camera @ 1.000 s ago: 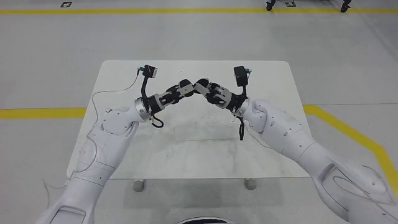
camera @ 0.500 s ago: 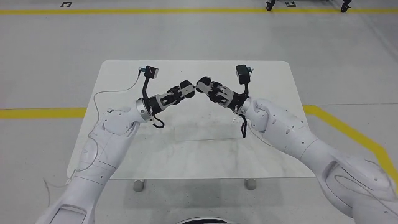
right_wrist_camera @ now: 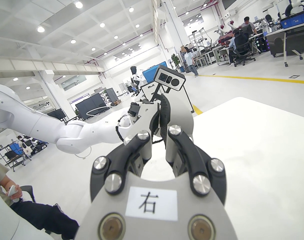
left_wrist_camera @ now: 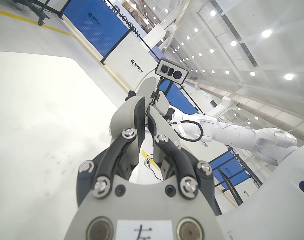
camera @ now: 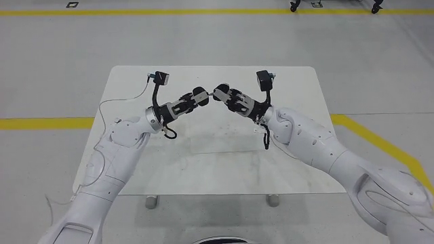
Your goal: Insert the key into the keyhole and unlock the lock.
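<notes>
- The fingers (left_wrist_camera: 140, 116) of the left gripper (left_wrist_camera: 146, 108) are drawn almost together, with only a narrow slit left between the ribbed pads. What is pinched there, if anything, cannot be made out.
- The fingers (right_wrist_camera: 165, 122) of the right gripper (right_wrist_camera: 159, 116) are likewise pressed close, pad against pad. Nothing can be told apart between them either.
- Directly ahead of each pair of fingertips the other pair is met nose to nose. Whether the tips touch or are just apart cannot be told.
- The key and the lock are judged to sit at that meeting point, one to each gripper, held up above the table (camera: 203, 166) rather than resting on it. Which gripper carries which is too small to tell.
- The coming move is judged to turn on one line — the one running straight from tip to tip. The key would need to lie along it, with the keyhole facing back down the same line.
- Neither arm is nearer, since both are at the spot.
- The keyhole itself is hidden behind the fingers, so alignment cannot be checked.
</notes>
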Robot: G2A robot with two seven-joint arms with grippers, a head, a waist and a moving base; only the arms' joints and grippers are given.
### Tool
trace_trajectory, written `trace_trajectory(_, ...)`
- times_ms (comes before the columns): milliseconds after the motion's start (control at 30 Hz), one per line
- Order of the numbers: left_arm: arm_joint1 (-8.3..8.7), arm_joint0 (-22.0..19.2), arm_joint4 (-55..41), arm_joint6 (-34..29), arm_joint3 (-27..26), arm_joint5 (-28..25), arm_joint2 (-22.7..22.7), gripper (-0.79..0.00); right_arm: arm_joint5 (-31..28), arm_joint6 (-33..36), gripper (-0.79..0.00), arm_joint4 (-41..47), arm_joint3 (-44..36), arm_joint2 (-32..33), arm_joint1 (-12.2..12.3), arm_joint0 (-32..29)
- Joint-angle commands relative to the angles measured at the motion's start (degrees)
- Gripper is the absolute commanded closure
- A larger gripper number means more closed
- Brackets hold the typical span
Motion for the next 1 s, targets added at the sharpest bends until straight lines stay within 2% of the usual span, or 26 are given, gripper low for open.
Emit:
trace_trajectory(0,0.12,0.02,0.46,0.28,-0.26,-0.05,-0.38,0.000,0.00,0.81,-0.277,0.77,0.04,-0.41,0.17,0.07)
trace_trajectory(133,0.36,0.08,1.70,0.49,-0.81,-0.01,-1.04,0.000,0.00,2.46,-0.237,2.65,-0.25,-1.11,0.47,0.07)
trace_trajectory(467,0.84,0.41,5.45,0.94,-2.42,0.61,-1.68,0.000,0.00,8.53,-0.209,8.02,-1.26,-1.44,1.23,0.61)
trace_trajectory(600,0.91,0.67,5.83,1.26,-2.71,0.45,-1.59,0.000,0.00,12.04,-0.080,10.43,-0.91,-1.28,1.21,0.76)
trace_trajectory(633,0.93,0.71,5.87,1.35,-2.72,0.34,-1.59,0.000,0.00,12.89,0.000,10.97,-0.75,-1.18,1.15,0.83)
trace_trajectory(967,1.17,0.74,8.00,2.40,-2.78,-0.39,-1.66,0.000,0.00,18.46,0.000,12.64,-0.29,0.63,0.57,0.02)
